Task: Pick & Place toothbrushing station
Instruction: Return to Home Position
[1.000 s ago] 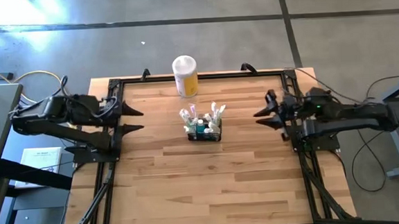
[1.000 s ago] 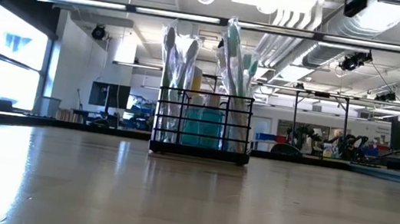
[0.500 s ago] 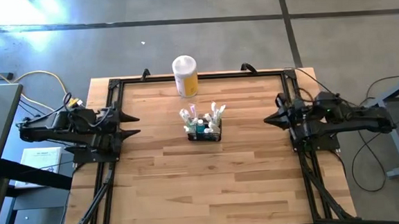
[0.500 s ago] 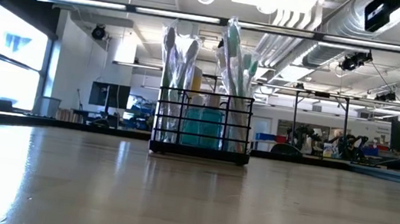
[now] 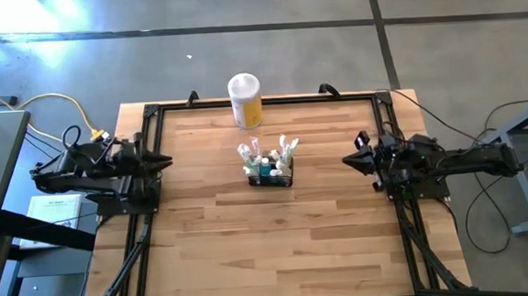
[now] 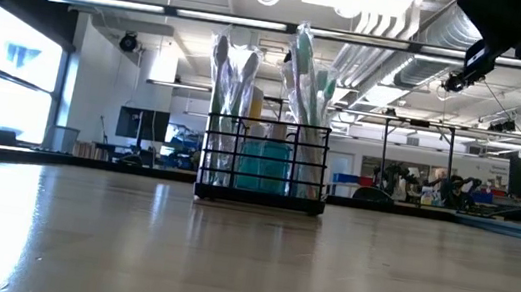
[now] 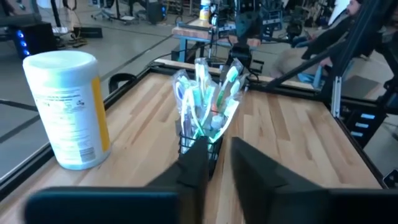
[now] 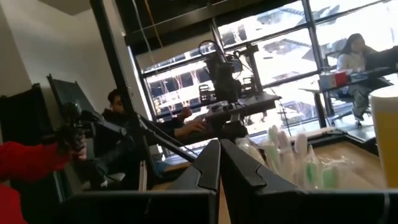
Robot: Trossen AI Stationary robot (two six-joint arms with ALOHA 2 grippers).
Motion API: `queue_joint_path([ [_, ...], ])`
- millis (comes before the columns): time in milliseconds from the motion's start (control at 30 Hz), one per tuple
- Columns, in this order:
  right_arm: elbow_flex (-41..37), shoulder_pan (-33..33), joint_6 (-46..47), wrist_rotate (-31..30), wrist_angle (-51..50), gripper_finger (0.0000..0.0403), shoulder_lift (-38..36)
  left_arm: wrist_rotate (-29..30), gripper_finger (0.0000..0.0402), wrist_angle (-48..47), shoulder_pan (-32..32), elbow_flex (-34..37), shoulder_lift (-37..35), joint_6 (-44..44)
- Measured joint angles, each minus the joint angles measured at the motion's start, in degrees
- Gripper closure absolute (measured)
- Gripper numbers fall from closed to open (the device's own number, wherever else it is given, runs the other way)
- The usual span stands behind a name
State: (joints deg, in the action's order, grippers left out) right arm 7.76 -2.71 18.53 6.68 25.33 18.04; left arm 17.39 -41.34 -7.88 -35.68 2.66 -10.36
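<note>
The toothbrushing station [image 5: 270, 171], a small black wire basket holding toothbrushes and a teal item, stands on its base at the middle of the wooden table. It also shows in the low view [image 6: 262, 171] and the left wrist view [image 7: 200, 140]. My left gripper [image 5: 166, 160] is at the table's left edge, its fingers drawn almost together, empty and pointing at the basket. My right gripper [image 5: 346, 160] is shut and empty at the right edge. Both are far from the basket.
A tall yellow-and-white canister [image 5: 245, 99] stands at the table's far edge, behind the basket; it also shows in the left wrist view [image 7: 67, 109]. A black frame [image 5: 152, 118] runs round the table. People [image 8: 118, 106] show in the room beyond the table.
My left gripper has drawn back toward the table's left edge and its fingers have closed together. My right gripper has also shut, staying near the right edge. Both arms have sunk lower. The basket has not moved.
</note>
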Motion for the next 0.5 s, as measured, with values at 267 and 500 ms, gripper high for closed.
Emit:
queue_joint_path([
  [267,-5.25,-0.01,0.76,-2.07,6.92,0.04,0.0,-2.19,0.039,3.61,0.0,4.14,0.01,-0.84],
  [500,-7.23,-0.01,0.81,-2.11,10.98,0.04,0.56,-12.45,0.0399,14.28,-0.02,13.66,0.04,-0.87],
])
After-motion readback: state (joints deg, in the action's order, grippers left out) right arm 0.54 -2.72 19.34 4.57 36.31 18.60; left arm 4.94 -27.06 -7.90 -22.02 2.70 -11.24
